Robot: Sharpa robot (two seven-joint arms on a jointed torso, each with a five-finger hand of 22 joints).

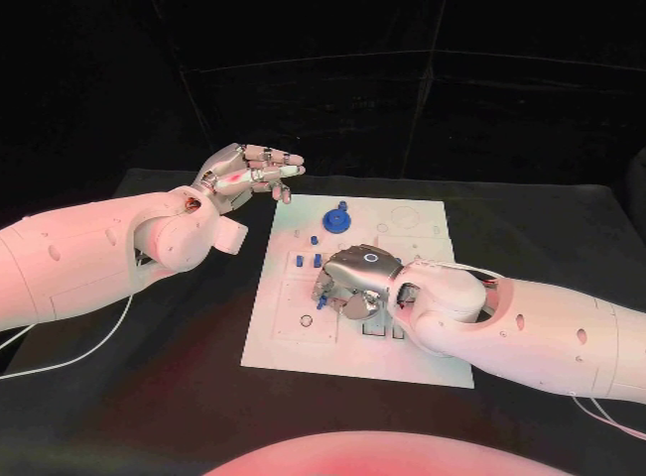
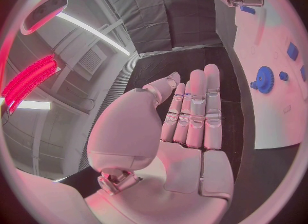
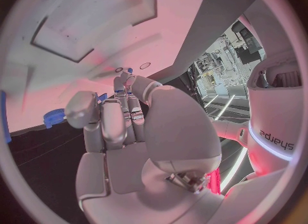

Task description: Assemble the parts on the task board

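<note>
Item, task board (image 1: 409,337): one white plate, at the centre of the head view, lying flat on the black table (image 1: 151,397). We count on it one blue gear-shaped part (image 1: 335,217) near its upper left corner, and three or so small blue parts (image 1: 304,260) along its left side; others may be hidden under the hand, so we give no firm total.

Item, right hand (image 1: 354,281): one, entering from the lower right, hovering fingers-down over the middle of the board. Its fingers are curled together over a small blue piece; we cannot tell whether they grip it.

Item, left hand (image 1: 248,176): one, at the upper left, raised off the table beside the board's upper left corner. Its fingers are straight and side by side, the palm bare, holding nothing.
</note>
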